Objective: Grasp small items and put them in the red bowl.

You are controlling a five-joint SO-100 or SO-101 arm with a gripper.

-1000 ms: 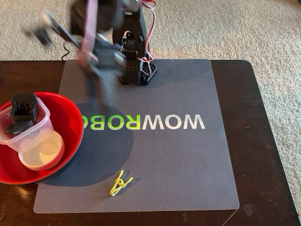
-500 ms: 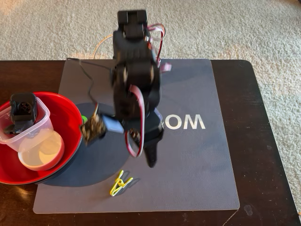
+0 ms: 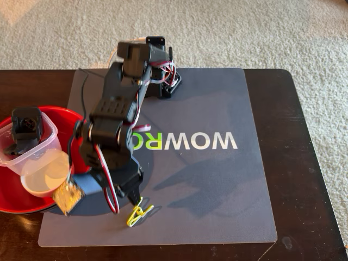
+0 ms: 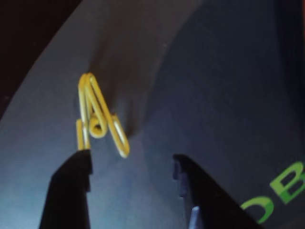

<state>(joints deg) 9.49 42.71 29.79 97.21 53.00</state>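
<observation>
Just ahead of the spread, empty hand (image 4: 131, 164), the yellow clip (image 4: 97, 117) lies near one fingertip.

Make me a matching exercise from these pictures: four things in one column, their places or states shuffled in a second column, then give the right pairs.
Things:
1. yellow clip
2. clear container
3. small white bowl
4. gripper

Places or states:
A. open, fingers either side of bare mat in the wrist view
B. lying on the grey mat, outside the red bowl
C. in the red bowl, holding a black part
D. in the red bowl, next to the clear container

Pairs: 1-B, 2-C, 3-D, 4-A
</observation>
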